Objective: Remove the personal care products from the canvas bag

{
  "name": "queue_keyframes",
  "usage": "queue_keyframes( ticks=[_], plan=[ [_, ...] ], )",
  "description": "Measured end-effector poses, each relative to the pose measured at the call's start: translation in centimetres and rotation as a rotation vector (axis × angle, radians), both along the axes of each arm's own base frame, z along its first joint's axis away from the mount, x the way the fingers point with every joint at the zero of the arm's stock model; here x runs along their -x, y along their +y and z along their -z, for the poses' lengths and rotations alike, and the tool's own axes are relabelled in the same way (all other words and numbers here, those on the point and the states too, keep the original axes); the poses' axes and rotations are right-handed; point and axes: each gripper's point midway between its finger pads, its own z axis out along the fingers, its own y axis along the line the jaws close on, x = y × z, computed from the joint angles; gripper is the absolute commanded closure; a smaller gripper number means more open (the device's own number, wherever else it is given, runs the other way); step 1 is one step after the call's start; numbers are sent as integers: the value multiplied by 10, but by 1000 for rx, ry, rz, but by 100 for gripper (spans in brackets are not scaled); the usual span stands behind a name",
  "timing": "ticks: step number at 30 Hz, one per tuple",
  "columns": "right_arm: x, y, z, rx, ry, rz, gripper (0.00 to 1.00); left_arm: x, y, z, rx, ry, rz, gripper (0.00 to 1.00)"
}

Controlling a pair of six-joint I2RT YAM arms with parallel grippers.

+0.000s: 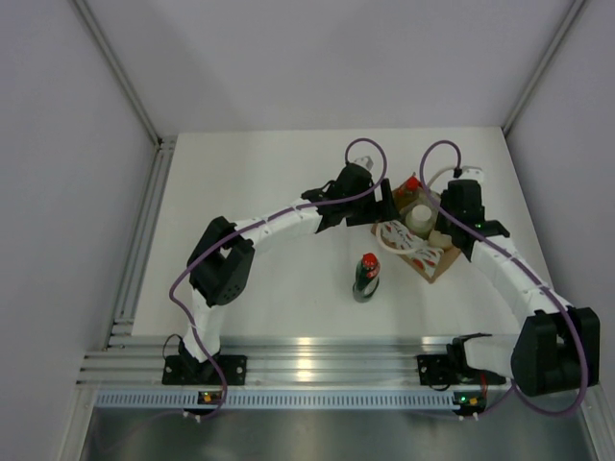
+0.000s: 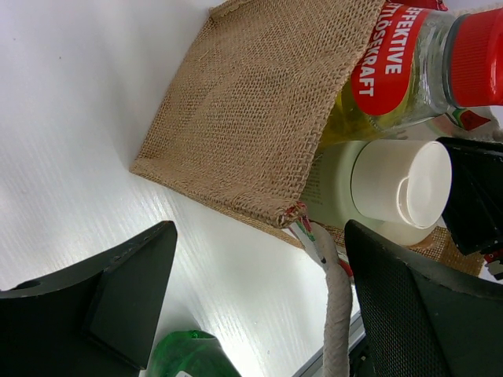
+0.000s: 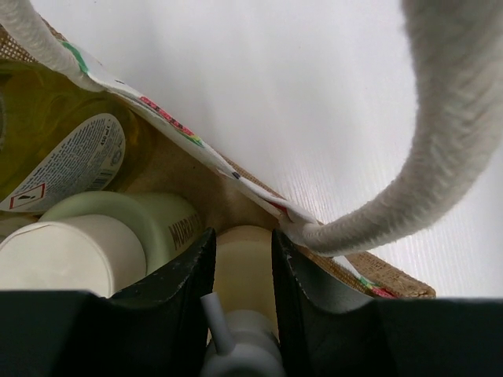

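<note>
On my left, the left fingers (image 2: 261, 255) stand wide with nothing between them, just beside the plain woven side of the canvas bag (image 2: 251, 118) and not touching it. The dark green bottle (image 1: 366, 277) is already out, upright on the desk (image 1: 259, 182) between the bag and the near edge. The bag itself sits toward the far right corner, and I can see the yellow bottle (image 2: 409, 75) and the cream bottle (image 2: 393, 184) inside it, side by side. Further right, the right fingers (image 3: 244, 236) are down in the bag's mouth, narrow and clamped on the pale cylinder (image 3: 244, 275), which lies close against the cream bottle. My worry is the rope handle (image 3: 448, 149). It loops just beside the right fingers, so a straight lift could catch it and haul the light bag up or over, spilling the other two bottles. Nothing pins the bag, so rubbing against the packed bottles might drag it along too. The green bottle stands near the left arm and could be knocked.
</note>
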Motion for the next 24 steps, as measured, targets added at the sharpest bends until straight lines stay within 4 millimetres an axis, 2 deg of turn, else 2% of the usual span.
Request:
queue_keyframes(
  ticks=[11, 19, 24],
  plan=[
    [4, 3, -3, -18, 35, -17, 100, 0, 0, 0, -1, -1, -2, 8],
    [1, 3, -25, -24, 28, -13, 100, 0, 0, 0, -2, -2, -3, 9],
    [2, 2, -28, -23, 43, -10, 100, 0, 0, 0, -2, -2, -3, 9]
  ],
)
